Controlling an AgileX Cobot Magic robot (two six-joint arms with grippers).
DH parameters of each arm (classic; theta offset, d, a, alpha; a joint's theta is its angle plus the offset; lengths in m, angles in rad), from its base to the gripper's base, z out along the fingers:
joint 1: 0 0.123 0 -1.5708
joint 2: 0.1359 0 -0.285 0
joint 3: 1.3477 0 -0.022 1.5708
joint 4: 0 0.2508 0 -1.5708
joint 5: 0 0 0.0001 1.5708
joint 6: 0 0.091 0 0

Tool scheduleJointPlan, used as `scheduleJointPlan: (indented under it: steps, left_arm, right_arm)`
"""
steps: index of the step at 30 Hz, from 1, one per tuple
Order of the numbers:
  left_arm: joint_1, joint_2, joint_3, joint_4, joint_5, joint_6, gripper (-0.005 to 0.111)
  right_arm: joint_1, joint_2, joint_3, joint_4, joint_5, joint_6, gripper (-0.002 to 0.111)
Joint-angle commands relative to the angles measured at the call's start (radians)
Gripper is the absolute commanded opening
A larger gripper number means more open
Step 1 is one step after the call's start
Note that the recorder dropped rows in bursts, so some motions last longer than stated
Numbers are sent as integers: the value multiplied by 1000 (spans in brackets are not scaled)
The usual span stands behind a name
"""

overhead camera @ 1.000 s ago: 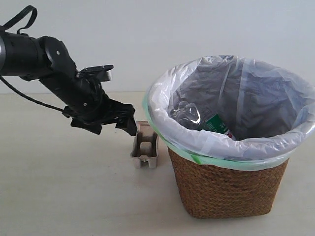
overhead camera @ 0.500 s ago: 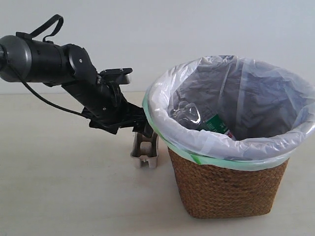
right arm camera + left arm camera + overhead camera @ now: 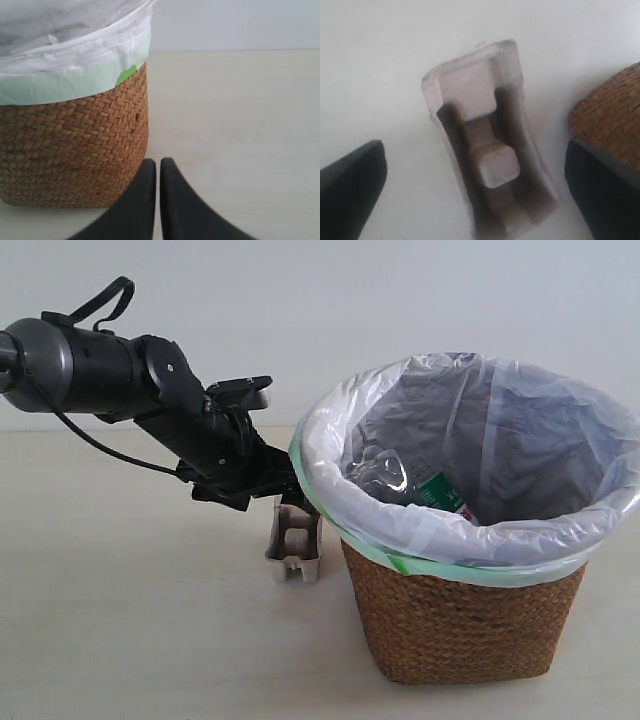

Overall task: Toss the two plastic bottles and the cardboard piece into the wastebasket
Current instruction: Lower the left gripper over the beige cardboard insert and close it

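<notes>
Exterior view: the left gripper (image 3: pixel 285 498) hangs just above the tray (image 3: pixel 294 540), which stands on the table (image 3: pixel 120 620) beside the basket (image 3: pixel 460 625). A green-labelled bottle (image 3: pixel 440 490) lies inside the basket. Left wrist view: fingers (image 3: pixel 350 195) spread, with the tray (image 3: pixel 485 150) between them, untouched. Right wrist view: right gripper (image 3: pixel 158 200) pressed together, near the basket wall (image 3: pixel 75 150).

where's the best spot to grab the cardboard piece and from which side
Across its two long side walls, near the middle, from above. The cardboard lies hollow side up with raised cups along its centre, so the outer walls are the narrowest span. The open left tool straddles it; the basket leaves a slim gap for one finger.
</notes>
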Motion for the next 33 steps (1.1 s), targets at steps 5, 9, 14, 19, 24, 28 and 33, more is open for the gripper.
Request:
scheduleJointPlan:
  steps: [5,9,14,19,24,28,33]
  left_arm:
    - [-22,61,-7,-25,-53,14,90]
    - [-25,77,-7,-29,-68,14,90]
    - [-25,77,-7,-29,-83,28,90]
    - [-27,77,-7,-29,-93,39,90]
    - [-48,77,-7,-29,-110,39,90]
    - [-48,77,-7,-17,-111,39,89]
    - [-48,79,-7,-9,-107,22,89]
  right_arm:
    - [-5,-4,-1,-5,-5,-4,0]
    - [-5,-4,-1,-5,-5,-4,0]
    - [-5,-4,-1,-5,-5,-4,0]
    - [-5,-4,-1,-5,-5,-4,0]
    - [-5,-4,-1,-5,-5,-4,0]
    - [-5,-4,-1,-5,-5,-4,0]
    - [-5,-4,-1,-5,-5,-4,0]
